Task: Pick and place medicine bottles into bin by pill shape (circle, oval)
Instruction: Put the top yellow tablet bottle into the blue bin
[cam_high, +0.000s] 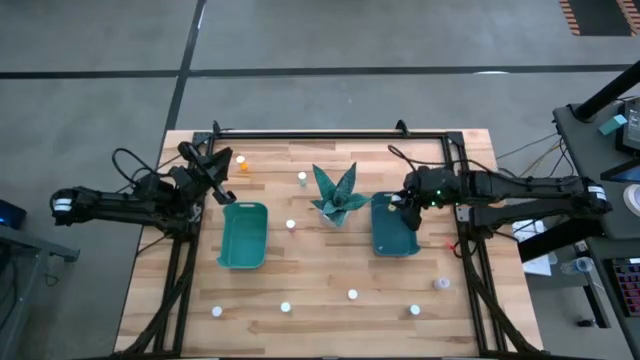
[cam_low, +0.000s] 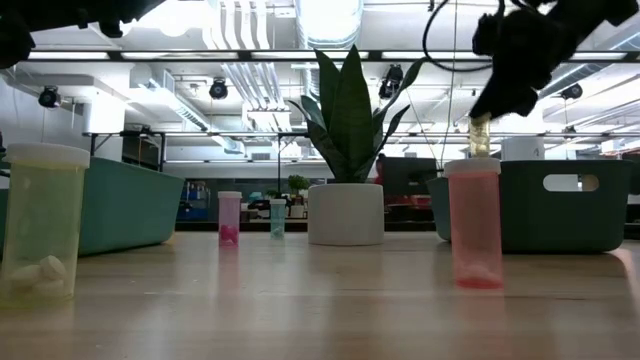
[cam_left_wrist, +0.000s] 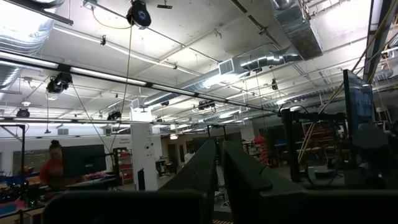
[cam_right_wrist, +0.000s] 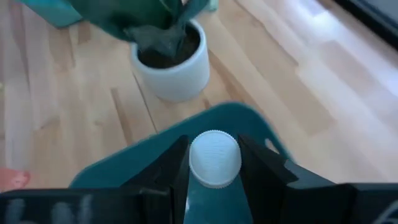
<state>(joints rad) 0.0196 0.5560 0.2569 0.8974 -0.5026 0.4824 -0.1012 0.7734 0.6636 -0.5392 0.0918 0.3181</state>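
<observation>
My right gripper (cam_right_wrist: 214, 149) is up over the right teal bin (cam_high: 395, 238), shut on a medicine bottle with a white cap (cam_right_wrist: 214, 158) and a yellowish body (cam_low: 479, 135). The left teal bin (cam_high: 243, 236) lies to the left of the potted plant (cam_high: 337, 196). Several more small bottles stand on their bases on the wooden table, among them one (cam_high: 291, 225) between the bins and an orange one (cam_high: 241, 161) at the far left. My left gripper (cam_left_wrist: 221, 168) is shut and holds nothing, raised at the table's left and pointing up into the room. My right gripper pinches the bottle at its top end, one finger (cam_right_wrist: 177, 171) on each side of the white cap (cam_right_wrist: 214, 163). The fingers slant down from the table's right side. The bottle's body (cam_low: 479, 135) hangs below them, lifted clear above the right bin.
A row of bottles stands along the near edge (cam_high: 285, 307), (cam_high: 352, 294), (cam_high: 414, 310), with another (cam_high: 441, 284) near the right rail. The plant's white pot (cam_right_wrist: 171, 68) stands just left of the right bin. Black frame rails (cam_high: 330, 132) border the table.
</observation>
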